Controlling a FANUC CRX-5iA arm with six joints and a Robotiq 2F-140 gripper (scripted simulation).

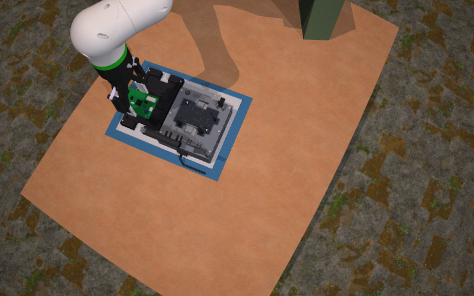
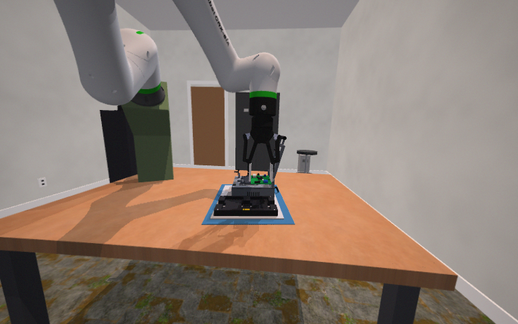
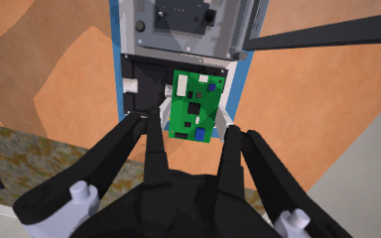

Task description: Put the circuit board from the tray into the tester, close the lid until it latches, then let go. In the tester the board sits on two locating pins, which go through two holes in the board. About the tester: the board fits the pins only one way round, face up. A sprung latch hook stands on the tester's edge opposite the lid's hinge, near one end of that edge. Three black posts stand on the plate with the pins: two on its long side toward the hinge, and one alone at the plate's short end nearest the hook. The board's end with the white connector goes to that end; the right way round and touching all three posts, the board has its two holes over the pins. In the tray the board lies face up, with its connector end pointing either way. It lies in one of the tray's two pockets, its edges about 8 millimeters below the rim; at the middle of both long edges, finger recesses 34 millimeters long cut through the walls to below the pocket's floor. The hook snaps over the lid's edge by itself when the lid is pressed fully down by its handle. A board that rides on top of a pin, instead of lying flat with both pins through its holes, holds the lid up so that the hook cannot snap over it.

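Observation:
My gripper [image 1: 137, 98] [image 2: 260, 174] [image 3: 193, 109] is shut on the green circuit board [image 1: 143, 102] [image 2: 261, 178] [image 3: 194, 106], gripping its two long edges. It holds the board face up, clear above the black tray [image 1: 166, 91] [image 2: 246, 208] [image 3: 144, 84]. In the wrist view the board's white connector end points toward the tester. The grey tester [image 1: 223, 116] [image 2: 253, 189] [image 3: 193, 46] stands right beside the tray with its dark pin plate [image 1: 197, 116] uncovered. Its lid [image 1: 164, 136] [image 3: 317, 35] stands open along one long side. The black latch hook [image 1: 221, 102] stands on the opposite edge.
Tray and tester share a white base on a blue mat [image 1: 228, 143] [image 2: 286, 220] [image 3: 115, 50] on the orange table. The arm's green pedestal [image 1: 320, 20] [image 2: 150, 141] stands at the far table edge. The lid's black handle [image 1: 192, 166] sticks out over the mat.

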